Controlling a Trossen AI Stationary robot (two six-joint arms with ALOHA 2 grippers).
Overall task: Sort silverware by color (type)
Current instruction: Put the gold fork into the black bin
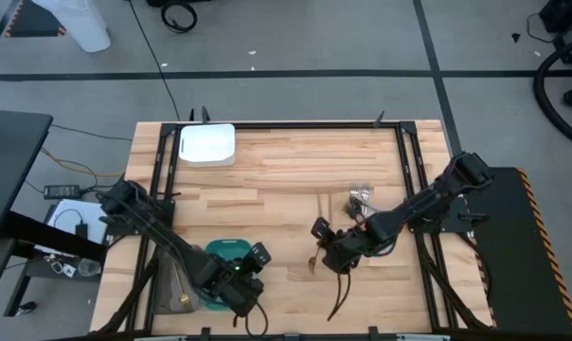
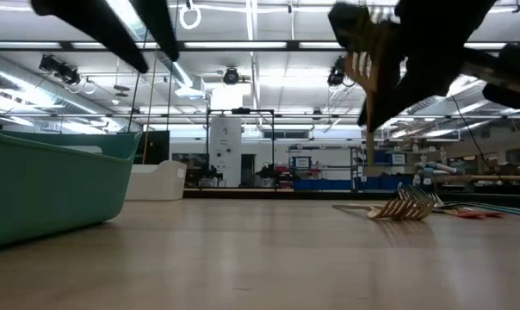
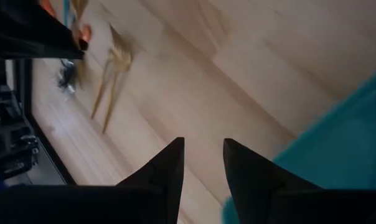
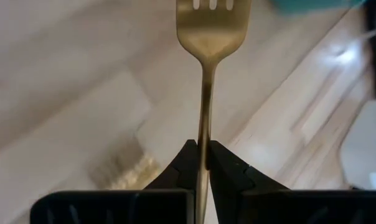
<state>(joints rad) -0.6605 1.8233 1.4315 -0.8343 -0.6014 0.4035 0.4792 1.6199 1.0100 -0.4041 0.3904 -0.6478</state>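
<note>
Our right gripper is clenched on a gold fork: in the right wrist view the 2 fingers pinch the thin handle and the tines stand up at the top centre of the frame. In the high view this gripper sits right of centre in the lower half of the frame, with the fork showing just below and left of it. In the low view the fork hangs in the upper right, clear of the table.

Further out, we see a loose heap of silverware on the table, up and to the right of the right gripper in the high view. The low view shows it as a cluster of gold tines at right of centre, with more pieces beside it that we cannot tell apart.

Our left gripper has its 2 fingers apart with nothing between them. In the high view it hovers at the lower centre-left, at the right edge of a teal tray. A grey tray lies just left of the teal one, and a white tray sits in the upper left of the table.
</note>
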